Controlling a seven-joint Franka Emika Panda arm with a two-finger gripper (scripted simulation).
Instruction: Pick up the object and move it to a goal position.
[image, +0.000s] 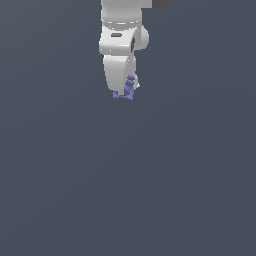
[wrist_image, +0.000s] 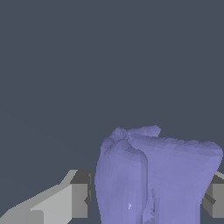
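Item: periwinkle object (wrist_image: 157, 175), sitting between the fingers (wrist_image: 65, 201) of the white gripper (image: 127, 90), which is open wide around it. Step, by judgement: the grasp is being secured; carrying it to the goal, unseen here, is remaining.

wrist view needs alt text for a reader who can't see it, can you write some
A knobbly periwinkle-purple object fills the lower part of the wrist view, sitting between the two grey fingers of the gripper, one on each side of it. Behind it there is only a plain dark blue-grey background.
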